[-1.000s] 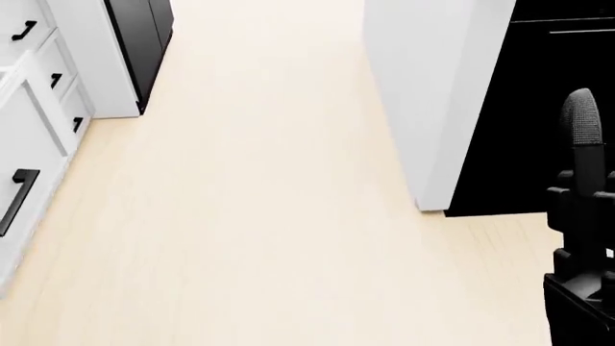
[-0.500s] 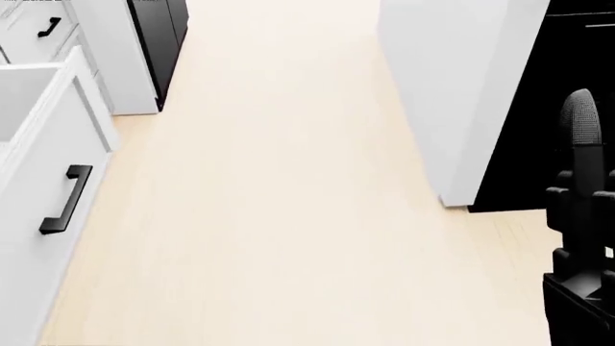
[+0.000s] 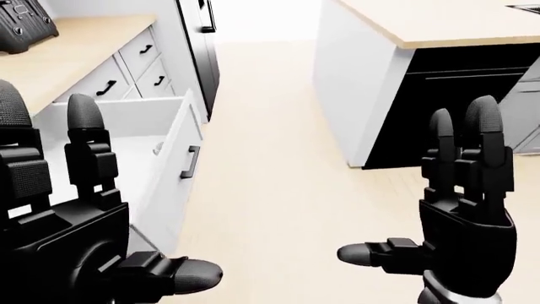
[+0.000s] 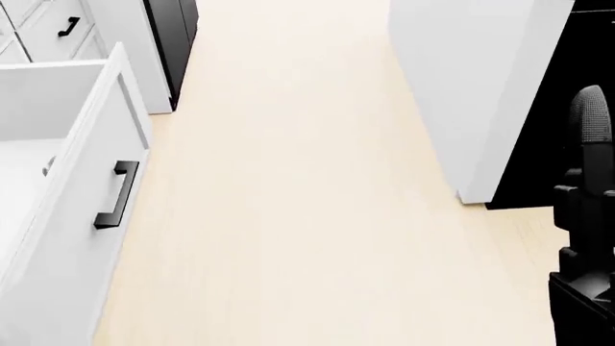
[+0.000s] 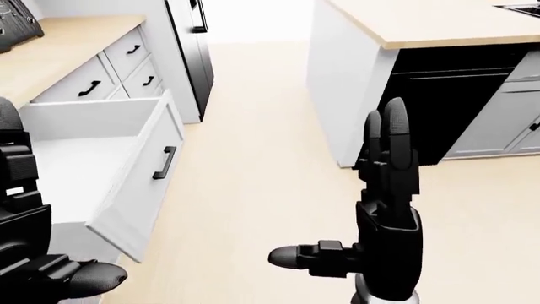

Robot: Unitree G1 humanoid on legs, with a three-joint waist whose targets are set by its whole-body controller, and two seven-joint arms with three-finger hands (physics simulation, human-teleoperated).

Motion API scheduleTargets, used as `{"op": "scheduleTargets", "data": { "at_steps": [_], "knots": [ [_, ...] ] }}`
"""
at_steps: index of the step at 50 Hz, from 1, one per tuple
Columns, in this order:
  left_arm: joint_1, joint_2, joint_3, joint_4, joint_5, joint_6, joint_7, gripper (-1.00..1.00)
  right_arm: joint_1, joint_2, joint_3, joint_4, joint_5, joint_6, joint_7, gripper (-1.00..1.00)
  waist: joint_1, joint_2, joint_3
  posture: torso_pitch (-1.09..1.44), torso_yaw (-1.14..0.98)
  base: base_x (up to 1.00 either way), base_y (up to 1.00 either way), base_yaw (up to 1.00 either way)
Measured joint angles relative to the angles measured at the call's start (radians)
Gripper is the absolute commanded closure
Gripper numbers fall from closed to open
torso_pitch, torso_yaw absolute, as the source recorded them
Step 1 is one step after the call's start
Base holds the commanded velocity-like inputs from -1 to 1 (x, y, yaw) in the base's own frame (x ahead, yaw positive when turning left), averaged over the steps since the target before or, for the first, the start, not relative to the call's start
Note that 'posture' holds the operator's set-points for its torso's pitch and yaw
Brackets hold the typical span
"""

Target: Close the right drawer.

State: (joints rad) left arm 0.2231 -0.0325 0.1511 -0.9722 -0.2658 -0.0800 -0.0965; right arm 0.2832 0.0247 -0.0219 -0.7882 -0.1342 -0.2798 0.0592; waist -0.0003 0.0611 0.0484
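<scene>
The right drawer (image 5: 109, 164) stands pulled well out from the white cabinet run on the left of the eye views, its white front tilted into the aisle and its black bar handle (image 5: 164, 163) upright on that front; the inside shows pale, and a small roundish thing sits near its front wall — too small to name. Above the run lies the tan countertop (image 3: 59, 57), with a dark object (image 3: 21, 25) at its top-left corner; two shut drawers with black pulls lie further up the run, then a black tall panel.

The left robot hand (image 3: 80, 215) is raised at the left edge, fingers upright and spread, thumb pointing toward the middle of the view; it grips nothing and hangs just left of the drawer in the picture, whether touching it I cannot tell. The right robot hand (image 5: 384, 209) is likewise raised over the pale wood floor (image 4: 288, 180), fingers straight up, thumb out to the left — spread wide, holding nothing, well apart from the drawer. At the right stands a white island (image 5: 346, 88) with a tan top and a black recess beside it.
</scene>
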Motion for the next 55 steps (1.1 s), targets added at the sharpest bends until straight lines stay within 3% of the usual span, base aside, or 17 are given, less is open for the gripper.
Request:
{"op": "scheduleTargets", "data": {
  "at_steps": [3, 9, 12, 14, 16, 18, 22, 25, 29, 37, 39, 42, 44, 48, 50, 55],
  "knots": [
    [0.006, -0.003, 0.003, 0.015, 0.001, 0.006, 0.006, -1.00, 0.006, -0.002, 0.004, 0.011, -0.002, 0.010, 0.007, -1.00, 0.005, -0.018, 0.004, 0.00, 0.00, 0.00, 0.23, 0.00],
    [0.001, -0.002, 0.000, -0.001, 0.000, 0.002, 0.004, -1.00, -0.002, -0.003, 0.000, -0.014, -0.002, 0.005, 0.003, -1.00, 0.000, -0.078, 0.005, 0.00, 0.00, 0.00, 0.24, 0.00],
    [0.002, -0.002, 0.000, -0.007, 0.000, -0.001, 0.004, -1.00, -0.003, -0.004, 0.000, -0.017, -0.001, 0.004, 0.004, -1.00, -0.002, -0.121, 0.001, 0.00, 0.00, 0.00, 0.24, 0.00],
    [0.004, -0.008, -0.013, 0.002, 0.001, 0.001, -0.001, -1.00, -0.001, -0.009, -0.013, -0.002, 0.000, 0.007, 0.001, -1.00, -0.017, -0.104, 0.003, 0.00, 0.00, 0.00, 0.24, 0.00],
    [0.007, -0.007, -0.013, 0.009, 0.002, 0.008, -0.002, -1.00, 0.006, -0.008, -0.016, 0.006, 0.001, 0.014, -0.001, -1.00, -0.015, -0.109, -0.003, 0.00, 0.00, 0.00, 0.24, 0.00],
    [0.006, -0.006, -0.010, 0.004, 0.002, 0.010, -0.001, -1.00, 0.003, -0.008, -0.015, 0.002, 0.001, 0.016, -0.001, -1.00, -0.011, -0.099, -0.006, 0.00, 0.00, 0.00, 0.23, 0.00],
    [0.002, -0.006, -0.015, -0.014, 0.003, 0.003, -0.002, -1.00, 0.001, -0.008, -0.016, -0.008, 0.002, 0.003, -0.001, -1.00, -0.012, -0.043, 0.010, 0.00, 0.00, 0.00, 0.23, 0.00],
    [0.001, -0.004, -0.012, -0.017, 0.003, 0.002, -0.001, -1.00, -0.001, -0.005, -0.013, -0.008, 0.001, 0.003, 0.000, -1.00, -0.008, 0.012, -0.003, 0.00, 0.00, 0.00, 0.24, 0.00],
    [0.009, -0.003, -0.002, 0.008, 0.003, 0.008, 0.006, -1.00, 0.005, -0.002, 0.002, 0.012, -0.005, 0.009, 0.009, -1.00, 0.003, -0.018, 0.005, 0.00, 0.00, 0.00, 0.26, 0.00],
    [0.003, -0.002, -0.004, -0.006, 0.002, -0.002, 0.003, -1.00, -0.002, -0.004, -0.003, -0.007, -0.004, -0.003, 0.007, -1.00, -0.003, -0.117, 0.005, 0.00, 0.00, 0.00, 0.29, 0.00],
    [0.004, -0.009, -0.015, 0.001, 0.002, -0.002, -0.001, -1.00, -0.001, -0.010, -0.014, 0.003, -0.003, -0.003, 0.005, -1.00, -0.018, -0.100, 0.007, 0.00, 0.00, 0.00, 0.29, 0.00],
    [0.007, -0.006, -0.015, 0.010, 0.004, 0.010, -0.003, -1.00, 0.009, -0.008, -0.019, 0.022, 0.000, 0.004, 0.002, -1.00, -0.016, -0.104, -0.005, 0.00, 0.00, 0.00, 0.29, 0.00],
    [0.005, -0.006, -0.012, 0.000, 0.004, 0.009, -0.002, -1.00, 0.005, -0.008, -0.017, 0.015, 0.000, 0.004, 0.002, -1.00, -0.012, -0.089, -0.005, 0.00, 0.00, 0.00, 0.30, 0.00],
    [0.003, -0.006, -0.017, -0.015, 0.004, 0.000, -0.004, -1.00, 0.004, -0.008, -0.016, 0.001, 0.001, -0.007, 0.001, -1.00, -0.016, -0.030, 0.010, 0.00, 0.00, 0.00, 0.30, 0.00],
    [0.004, -0.006, -0.013, -0.016, 0.003, -0.001, -0.004, -1.00, 0.002, -0.008, -0.015, 0.000, 0.000, -0.010, 0.001, -1.00, -0.010, 0.018, -0.003, 0.00, 0.00, 0.00, 0.30, 0.00],
    [0.009, -0.003, -0.001, 0.009, 0.001, 0.005, 0.003, -1.00, 0.006, -0.003, -0.005, 0.027, -0.003, -0.003, 0.010, -1.00, 0.006, -0.017, 0.000, 0.00, 0.00, 0.00, 0.30, 0.00]
  ]
}}
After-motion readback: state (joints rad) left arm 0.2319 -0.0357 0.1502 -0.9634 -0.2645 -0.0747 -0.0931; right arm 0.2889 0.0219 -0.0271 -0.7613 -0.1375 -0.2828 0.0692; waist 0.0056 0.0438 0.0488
